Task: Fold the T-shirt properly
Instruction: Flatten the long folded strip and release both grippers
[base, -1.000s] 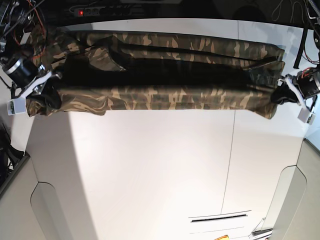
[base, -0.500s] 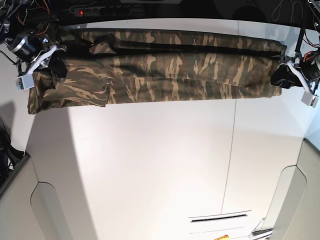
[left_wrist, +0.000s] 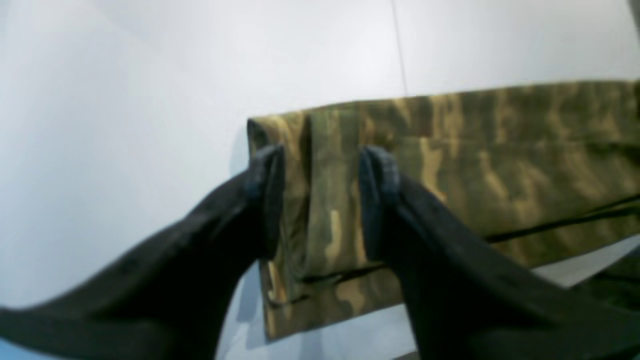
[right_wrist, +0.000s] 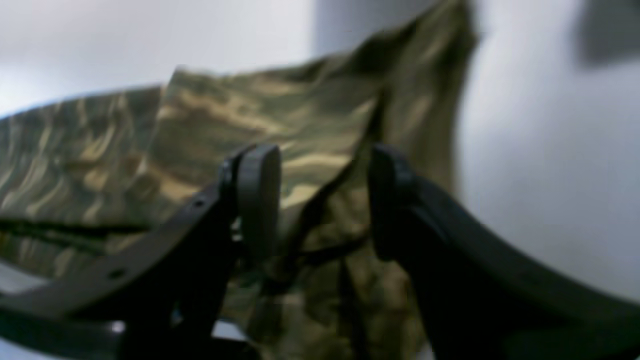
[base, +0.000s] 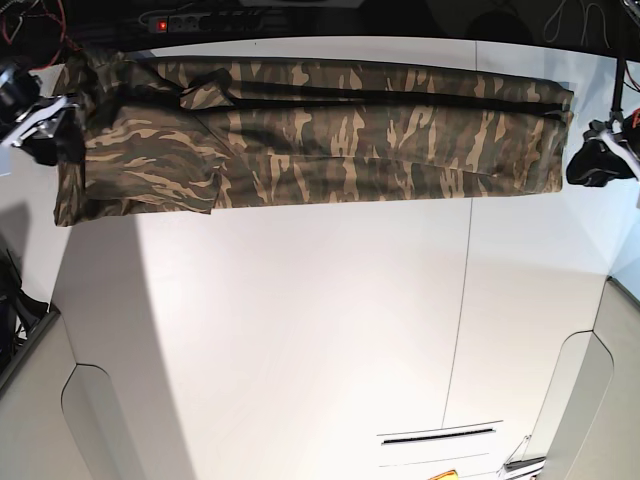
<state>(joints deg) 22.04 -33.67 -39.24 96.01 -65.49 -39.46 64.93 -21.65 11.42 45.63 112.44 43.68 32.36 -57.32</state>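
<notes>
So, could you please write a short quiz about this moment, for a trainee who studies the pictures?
1. True or false: the left gripper is clamped shut on the T-shirt.
2. How does the T-shirt lie on the white table? A) crumpled in a ball B) as a long folded band along the far edge C) hanging off the near edge
3. In the right wrist view, what shows between the fingers of the right gripper?

Key: 1. False, its jaws stand apart. 2. B. 3. Camouflage cloth of the T-shirt, not pinched.
</notes>
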